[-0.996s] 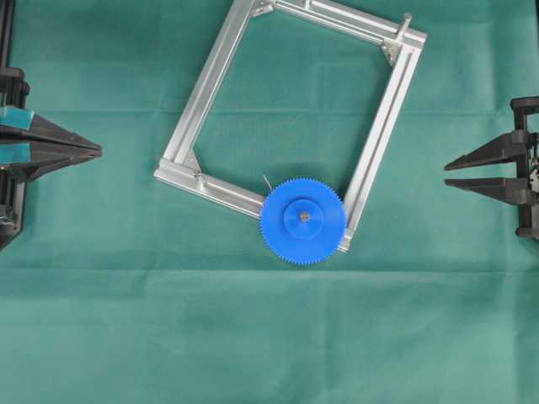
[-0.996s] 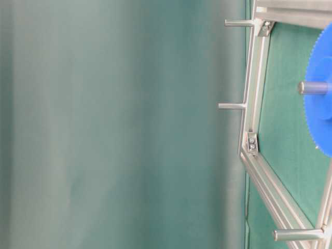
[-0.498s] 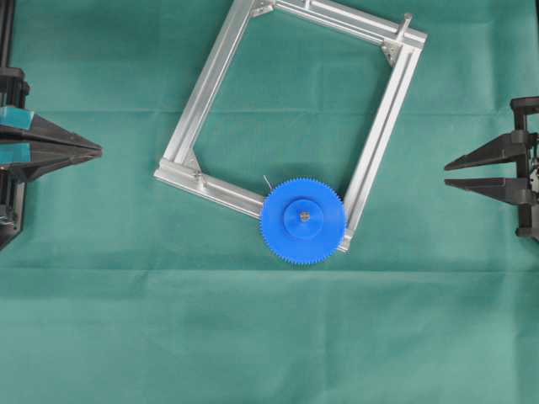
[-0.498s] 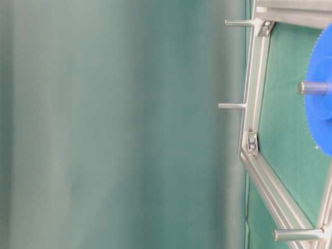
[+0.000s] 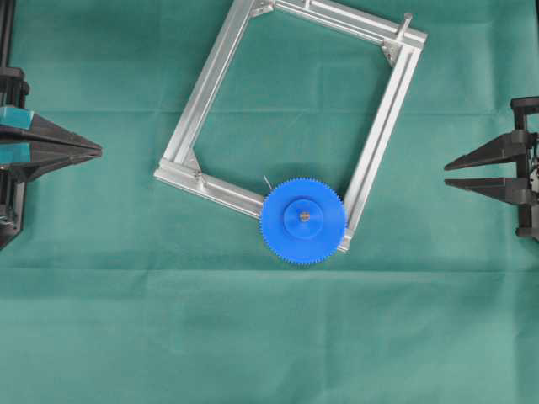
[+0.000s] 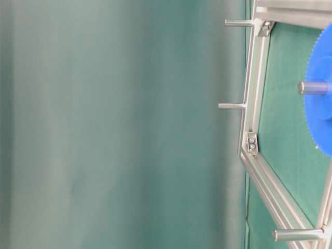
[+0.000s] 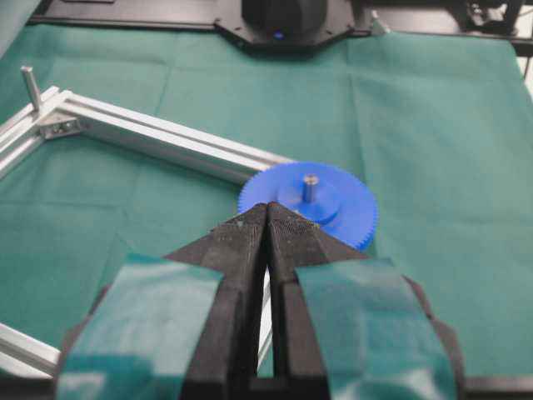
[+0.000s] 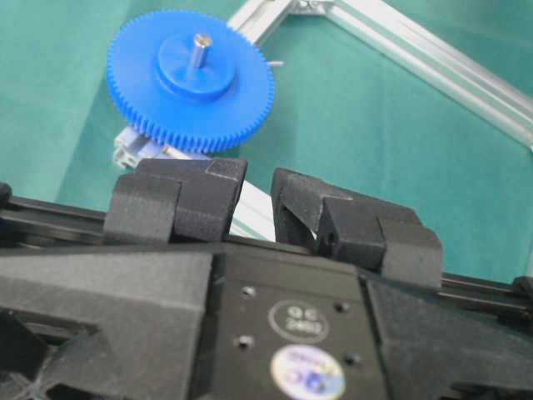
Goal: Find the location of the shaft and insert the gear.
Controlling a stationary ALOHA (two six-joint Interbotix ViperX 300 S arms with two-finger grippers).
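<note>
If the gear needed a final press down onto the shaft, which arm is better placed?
Right, marginally. The gear already sits on the shaft, at the frame corner toward the right gripper, whose jaws stand apart. The left gripper is shut and farther away.

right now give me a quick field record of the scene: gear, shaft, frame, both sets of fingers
gear: blue, flat on the frame's lower corner, seated on the shaft
shaft: tip pokes up through the gear's hub
frame: aluminium rectangle lying on the green cloth
left gripper: fingers closed, empty, far left of the gear
right gripper: fingers slightly apart, empty, far right of the gear
task: gear appears inserted
</note>
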